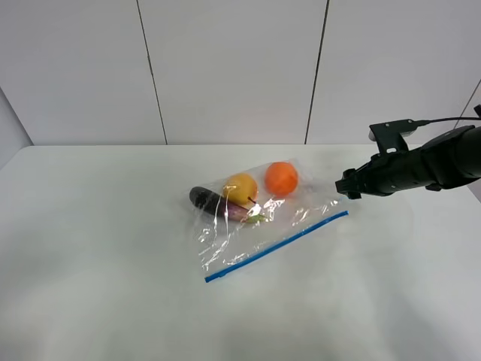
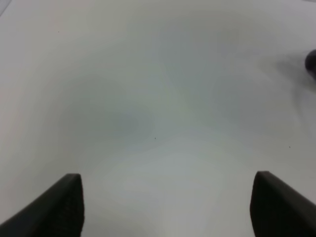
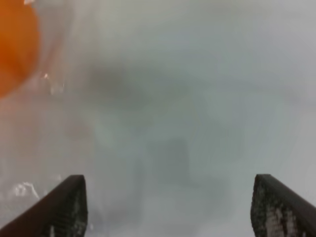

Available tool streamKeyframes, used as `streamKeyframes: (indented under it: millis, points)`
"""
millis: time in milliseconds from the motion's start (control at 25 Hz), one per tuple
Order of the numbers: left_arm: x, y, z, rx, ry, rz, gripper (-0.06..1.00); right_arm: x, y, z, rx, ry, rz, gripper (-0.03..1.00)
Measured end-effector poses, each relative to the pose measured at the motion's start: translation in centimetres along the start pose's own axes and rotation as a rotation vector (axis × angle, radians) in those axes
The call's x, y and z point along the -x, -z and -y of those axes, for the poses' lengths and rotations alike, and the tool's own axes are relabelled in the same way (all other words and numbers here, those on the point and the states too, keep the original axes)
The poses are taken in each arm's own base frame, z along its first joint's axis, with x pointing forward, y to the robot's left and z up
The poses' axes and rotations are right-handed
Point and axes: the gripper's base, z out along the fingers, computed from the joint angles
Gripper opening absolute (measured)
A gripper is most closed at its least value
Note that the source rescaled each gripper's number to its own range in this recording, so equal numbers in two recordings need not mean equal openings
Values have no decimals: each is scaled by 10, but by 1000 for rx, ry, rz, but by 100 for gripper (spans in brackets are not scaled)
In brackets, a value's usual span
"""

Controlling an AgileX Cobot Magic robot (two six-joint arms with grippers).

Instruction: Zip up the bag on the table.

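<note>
The clear bag (image 1: 255, 226) lies in the middle of the white table (image 1: 90, 248), its blue zipper strip (image 1: 278, 244) running along the near edge. Inside show a purple eggplant (image 1: 207, 199), a yellow pear (image 1: 242, 188) and an orange (image 1: 281, 178). My right gripper (image 1: 347, 184) hovers just right of the bag's far right corner. Its wrist view shows the gripper (image 3: 170, 212) open and empty, with the orange (image 3: 15, 44) and crinkled plastic (image 3: 49, 123) ahead to one side. My left gripper (image 2: 168, 207) is open over bare tabletop and does not appear in the exterior view.
A grey panelled wall (image 1: 233, 68) rises behind the table's far edge. A blurred dark shape (image 2: 311, 64) sits at the edge of the left wrist view; what it is cannot be told.
</note>
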Motion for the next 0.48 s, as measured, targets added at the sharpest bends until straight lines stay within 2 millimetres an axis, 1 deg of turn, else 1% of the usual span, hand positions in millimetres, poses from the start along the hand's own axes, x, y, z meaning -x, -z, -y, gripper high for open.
streamKeyframes:
  millis: [480]
  points:
    - [0,0,0,0,0,0,100,1,0,3,-30,1,11,96]
